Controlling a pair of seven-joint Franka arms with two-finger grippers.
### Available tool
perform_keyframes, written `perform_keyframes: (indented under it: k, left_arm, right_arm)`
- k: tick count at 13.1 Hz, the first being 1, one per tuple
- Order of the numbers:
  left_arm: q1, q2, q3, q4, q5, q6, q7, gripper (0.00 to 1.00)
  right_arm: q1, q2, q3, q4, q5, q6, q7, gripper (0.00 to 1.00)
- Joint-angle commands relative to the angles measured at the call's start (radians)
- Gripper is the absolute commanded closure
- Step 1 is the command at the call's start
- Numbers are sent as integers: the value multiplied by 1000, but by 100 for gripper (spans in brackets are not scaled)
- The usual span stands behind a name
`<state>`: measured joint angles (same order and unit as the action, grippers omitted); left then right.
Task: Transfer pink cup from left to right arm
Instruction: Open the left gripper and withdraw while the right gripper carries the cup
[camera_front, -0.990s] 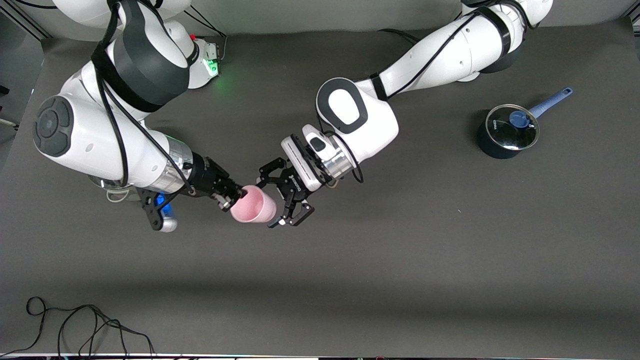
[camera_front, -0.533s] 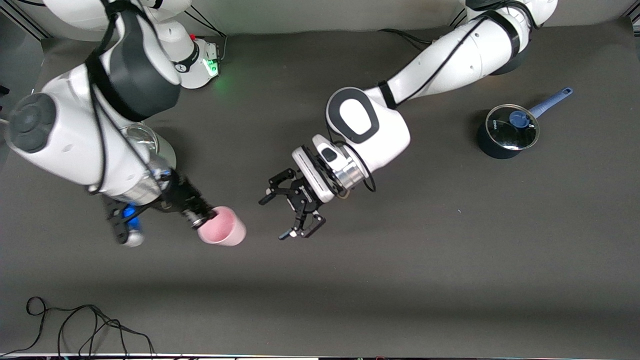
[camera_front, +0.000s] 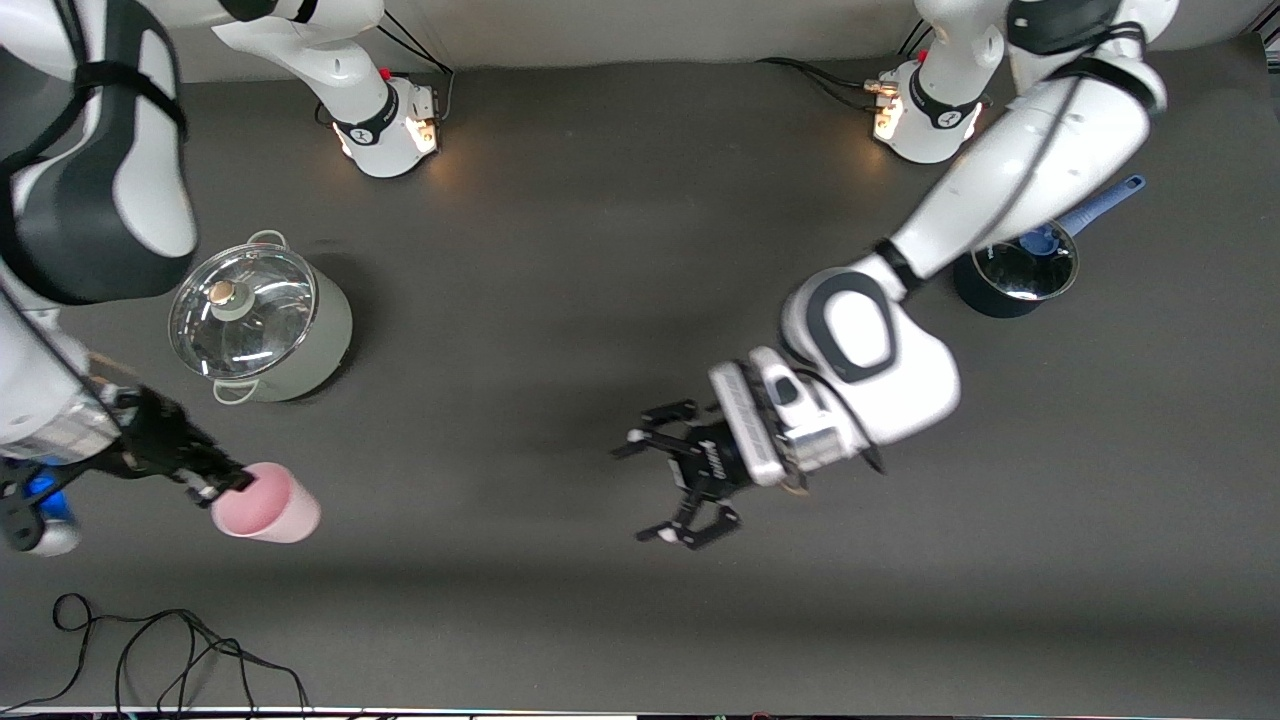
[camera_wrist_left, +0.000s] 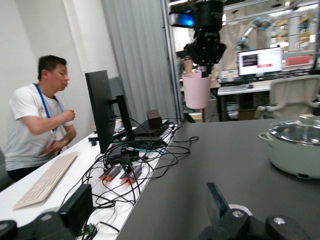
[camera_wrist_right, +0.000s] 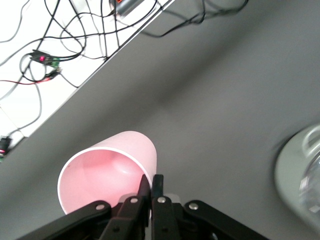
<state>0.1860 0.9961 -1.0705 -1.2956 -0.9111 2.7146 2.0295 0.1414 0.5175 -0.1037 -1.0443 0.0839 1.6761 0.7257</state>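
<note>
**Pink cup in right gripper, left gripper empty**

Front view: one pink cup (camera_front: 266, 509), two lidded pots, two arms. Dark grey table mat (camera_front: 560, 300); a black cable loop (camera_front: 150, 650) lies at the mat's edge nearest the camera. Right gripper (camera_front: 218, 484) pinches the cup's rim, cup up in the air over the mat toward the right arm's end, mouth tipped up toward the camera. Grey-green pot (camera_front: 262, 326) with glass lid sits farther from the camera than the cup's spot. Left gripper (camera_front: 668, 492) is over mid-table, linkage fingers spread, nothing between them, well apart from the cup. Dark saucepan (camera_front: 1010, 272) with blue handle stands at the left arm's end, partly under the left arm.

Left wrist view: cup (camera_wrist_left: 196, 90) hangs upright from the right gripper (camera_wrist_left: 204, 70), above the table edge. Pot (camera_wrist_left: 296, 145) on the mat. Room: desk with monitor (camera_wrist_left: 102, 115), keyboard, tangled cables, one seated man (camera_wrist_left: 37, 122).

Right wrist view: fingers (camera_wrist_right: 158, 186) clamped together on the cup (camera_wrist_right: 107, 172) wall, one inside, one outside. Pot lid edge (camera_wrist_right: 300, 170) visible.
</note>
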Motion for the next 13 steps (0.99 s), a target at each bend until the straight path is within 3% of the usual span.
perform_keyframes:
  k: [1, 4, 6, 10, 13]
  left_arm:
    - [153, -56, 0, -87, 128, -210, -46, 0]
    - [292, -63, -3, -62, 477, -509, -287, 0]
    - [369, -80, -19, -16, 630, -738, -440, 0]
    - [458, -184, -19, 38, 835, -1028, -622, 0]
    - [492, -373, 3, 38, 957, -1157, -763, 0]
  right_arm:
    - [-90, -31, 6, -11, -21, -42, -261, 100]
    - [-204, -50, 6, -34, -21, -78, -632, 100]
    - [-270, -50, 6, -36, -19, -104, -867, 100]
    - [-292, -21, 7, -80, -23, -87, -982, 100]
    - [-286, 68, 10, -83, -13, -23, -988, 100]
